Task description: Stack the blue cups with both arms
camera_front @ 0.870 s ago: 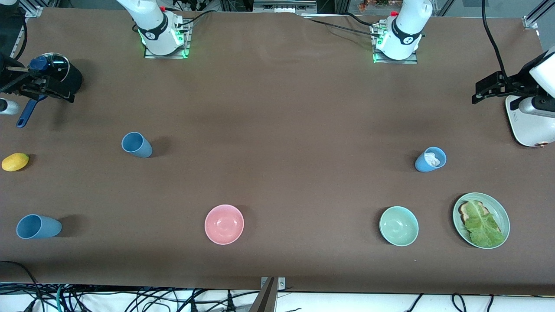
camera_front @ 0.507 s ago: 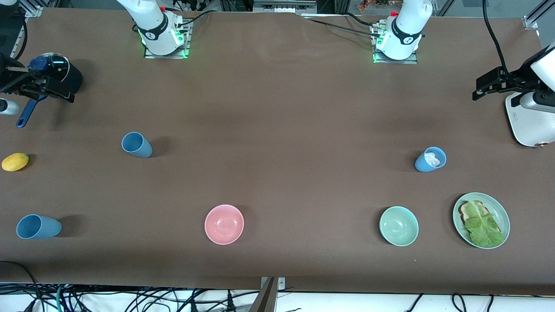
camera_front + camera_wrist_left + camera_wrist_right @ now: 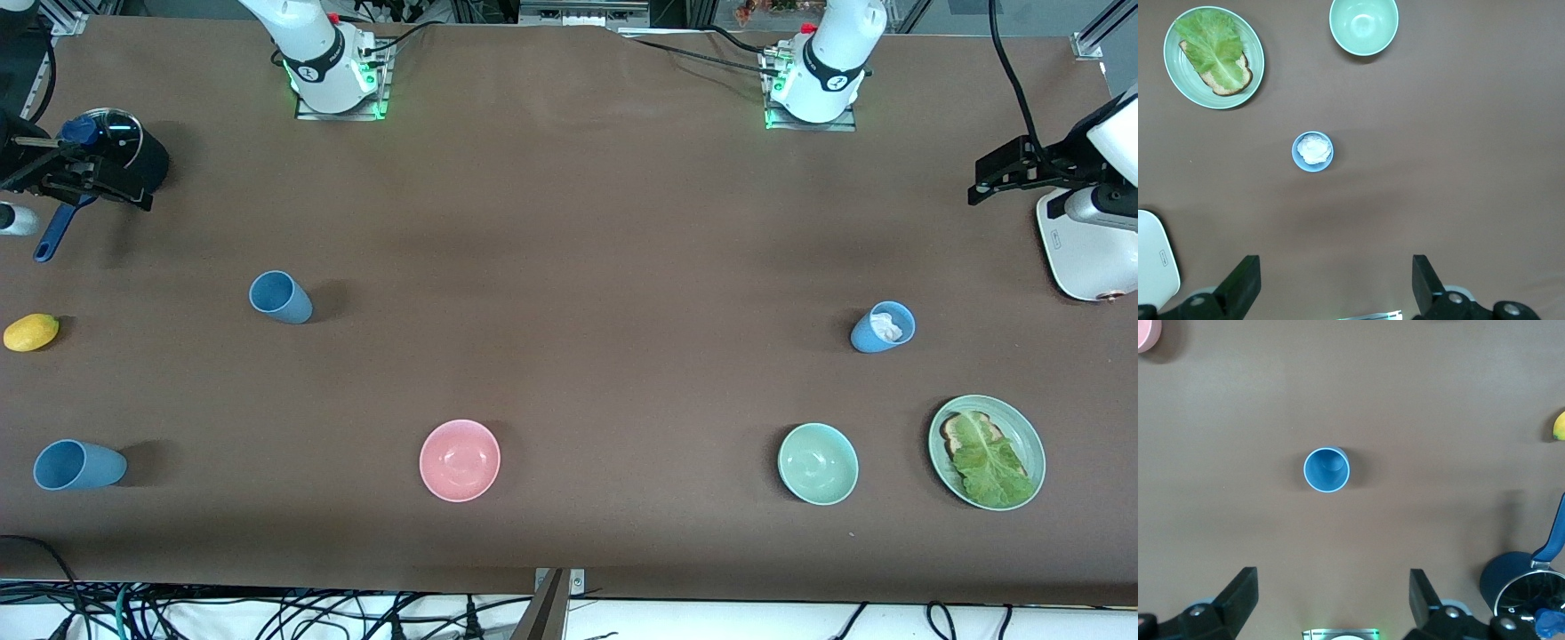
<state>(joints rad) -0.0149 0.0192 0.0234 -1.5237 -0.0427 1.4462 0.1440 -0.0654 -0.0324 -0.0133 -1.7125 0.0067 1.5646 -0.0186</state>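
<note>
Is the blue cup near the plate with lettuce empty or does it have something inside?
Not empty. The blue cup stands upright and holds a crumpled white wad, seen from above in the left wrist view.

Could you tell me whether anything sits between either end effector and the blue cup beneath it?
Nothing visible does. The open right end effector looks down on an empty blue cup with only bare table between. The open left end effector likewise faces its cup, though that one holds something white.

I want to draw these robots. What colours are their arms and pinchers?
Both arms are glossy white with a dark band near the base, green lights glowing there, and black cables trailing off. The left tool and right tool have two black wedge-shaped fingers.
</note>
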